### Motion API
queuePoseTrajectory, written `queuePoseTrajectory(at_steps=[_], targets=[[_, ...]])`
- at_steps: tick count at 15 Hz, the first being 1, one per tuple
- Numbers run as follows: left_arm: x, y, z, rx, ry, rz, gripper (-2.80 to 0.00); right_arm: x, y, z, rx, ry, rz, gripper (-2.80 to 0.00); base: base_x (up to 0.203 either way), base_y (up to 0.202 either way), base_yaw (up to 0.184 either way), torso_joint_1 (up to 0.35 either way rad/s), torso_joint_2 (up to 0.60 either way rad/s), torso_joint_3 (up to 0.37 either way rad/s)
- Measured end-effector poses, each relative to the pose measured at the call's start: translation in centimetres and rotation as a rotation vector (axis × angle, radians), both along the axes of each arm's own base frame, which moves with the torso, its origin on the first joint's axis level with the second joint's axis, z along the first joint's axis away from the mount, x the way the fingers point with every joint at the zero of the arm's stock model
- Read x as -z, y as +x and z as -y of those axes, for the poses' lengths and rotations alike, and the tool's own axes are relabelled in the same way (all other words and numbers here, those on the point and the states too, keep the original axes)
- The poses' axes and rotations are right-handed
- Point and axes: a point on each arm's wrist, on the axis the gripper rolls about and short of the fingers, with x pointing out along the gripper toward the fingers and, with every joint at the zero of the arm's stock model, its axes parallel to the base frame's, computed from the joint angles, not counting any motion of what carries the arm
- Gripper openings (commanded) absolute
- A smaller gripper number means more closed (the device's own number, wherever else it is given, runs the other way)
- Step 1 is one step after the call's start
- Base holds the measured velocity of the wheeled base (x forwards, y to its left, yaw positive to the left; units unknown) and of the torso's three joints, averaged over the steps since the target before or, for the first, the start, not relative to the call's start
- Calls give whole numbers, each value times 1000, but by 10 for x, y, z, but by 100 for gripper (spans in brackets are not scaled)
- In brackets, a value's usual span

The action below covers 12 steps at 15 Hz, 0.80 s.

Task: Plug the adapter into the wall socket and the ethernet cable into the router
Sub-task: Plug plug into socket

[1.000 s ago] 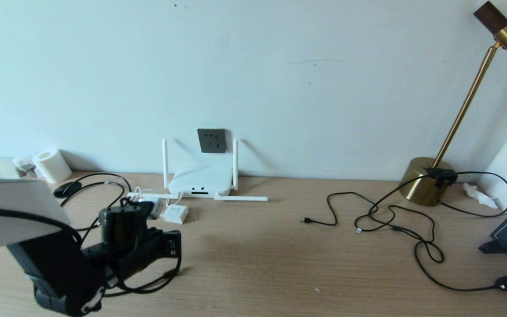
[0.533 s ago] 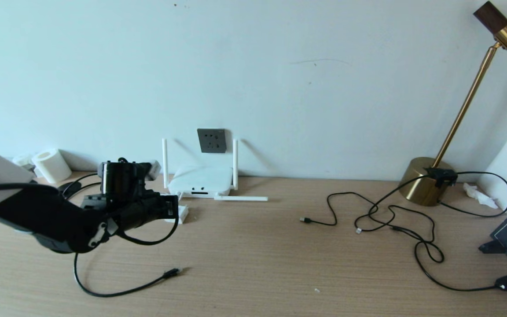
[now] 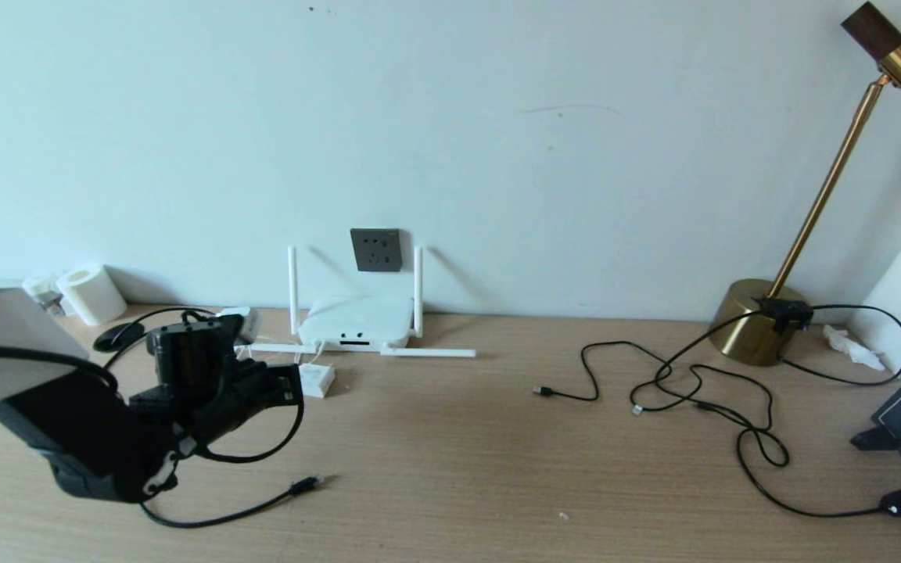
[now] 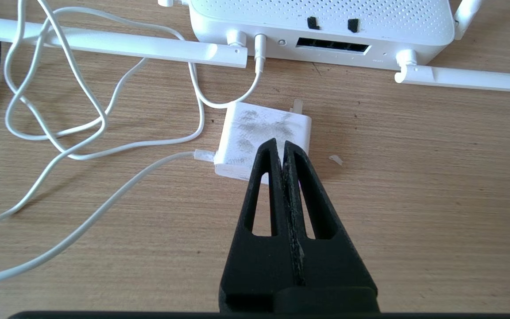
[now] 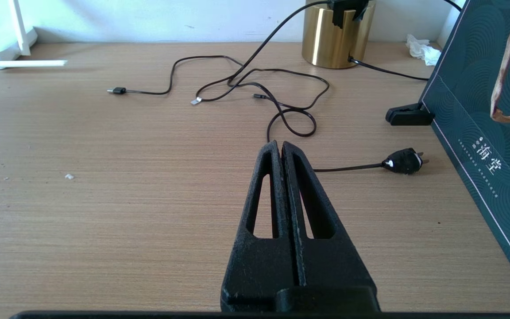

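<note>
Left hand (image 4: pixel 280 148) is out over the bench (image 3: pixel 497 438), fingers pressed together on nothing, and its tip points straight at the adapter (image 4: pixel 261 139). The little white block lies flat on the wood just in front of the router (image 4: pixel 321 26), and its thin white cord (image 4: pixel 60 119) loops away in a loose tangle to one side. From the wrist view the hand's tip overlaps the adapter's near edge, though whether it touches I cannot tell. Clenched like this it cannot take the block, so I'd judge it needs to spread first, then close across the sides.

The wall socket (image 3: pixel 376 249) sits on the wall right above the router, between two upright antennas, so the lift from bench to outlet looks short. The ethernet cable (image 3: pixel 224 512) curls on the bench near the left arm with its plug end lying free, not yet in the router's port slots.

Right hand (image 5: pixel 280 148) is parked low over bare wood, clenched and empty, with thin black cables (image 5: pixel 255 88) and a brass lamp base (image 5: pixel 334 37) ahead of it
</note>
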Motion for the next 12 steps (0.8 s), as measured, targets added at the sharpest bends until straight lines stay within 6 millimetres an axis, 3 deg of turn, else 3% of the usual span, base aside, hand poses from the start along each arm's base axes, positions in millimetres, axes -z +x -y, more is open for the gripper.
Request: queuePoseTrajectory(at_steps=[8,9,12], targets=[[42,-1,0,14,-6,38,-280,0,0,0,0,0,0,-280,0,0,0,0,0,0],[44,-2,0,20,-7,29,0,0,0,0,0,1,0,-280,0,0,0,0,0,0],[45,-3,0,25,-3,24,0,0,0,0,0,0,0,-280,0,0,0,0,0,0]])
